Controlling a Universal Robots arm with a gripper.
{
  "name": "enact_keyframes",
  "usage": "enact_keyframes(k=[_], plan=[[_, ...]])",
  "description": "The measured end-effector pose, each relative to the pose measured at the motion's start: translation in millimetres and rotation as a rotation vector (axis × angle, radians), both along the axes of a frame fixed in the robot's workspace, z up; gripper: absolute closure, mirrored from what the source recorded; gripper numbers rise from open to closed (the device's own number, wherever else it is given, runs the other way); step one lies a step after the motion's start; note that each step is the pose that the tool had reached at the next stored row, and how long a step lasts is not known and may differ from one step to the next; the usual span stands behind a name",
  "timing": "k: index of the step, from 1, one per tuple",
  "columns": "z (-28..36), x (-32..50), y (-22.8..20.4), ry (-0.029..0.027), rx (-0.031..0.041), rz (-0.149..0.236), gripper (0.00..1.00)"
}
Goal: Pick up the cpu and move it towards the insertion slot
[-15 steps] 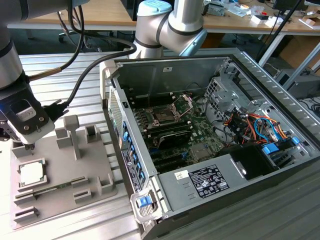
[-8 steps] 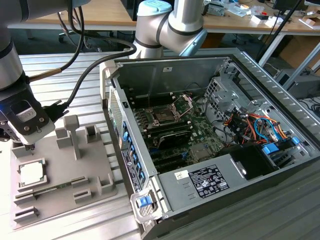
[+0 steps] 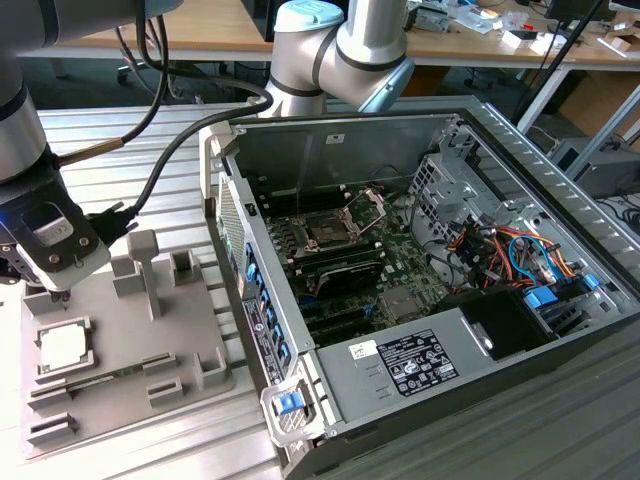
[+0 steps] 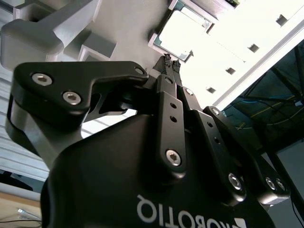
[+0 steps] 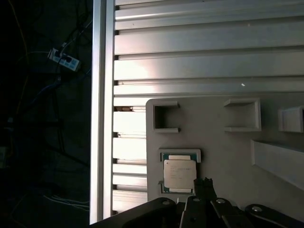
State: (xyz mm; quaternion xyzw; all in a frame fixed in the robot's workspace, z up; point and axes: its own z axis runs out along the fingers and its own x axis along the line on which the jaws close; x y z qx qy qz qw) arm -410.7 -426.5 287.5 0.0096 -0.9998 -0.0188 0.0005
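The approach is judged in hand: the cpu [image 3: 62,347] is seated in its nest by the tray's [image 3: 190,340] edge, well apart from the slot [image 3: 328,232]. The gripper [image 5: 206,181] is poised just over it, jaws closed and empty; they would have to be opened for a grasp.

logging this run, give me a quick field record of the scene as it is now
hand: shut, holding nothing, close to the cpu
cpu: lying flat in its pocket on the grey tray
insertion slot: inside the open computer case, metal plate hinged up
task state: cpu not yet picked up
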Motion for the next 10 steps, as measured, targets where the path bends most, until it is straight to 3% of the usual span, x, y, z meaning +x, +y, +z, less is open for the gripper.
enact_keyframes(k=[10], plan=[[-1.6, 0.0, -1.2, -0.0001, 0.0, 0.0, 0.89]])
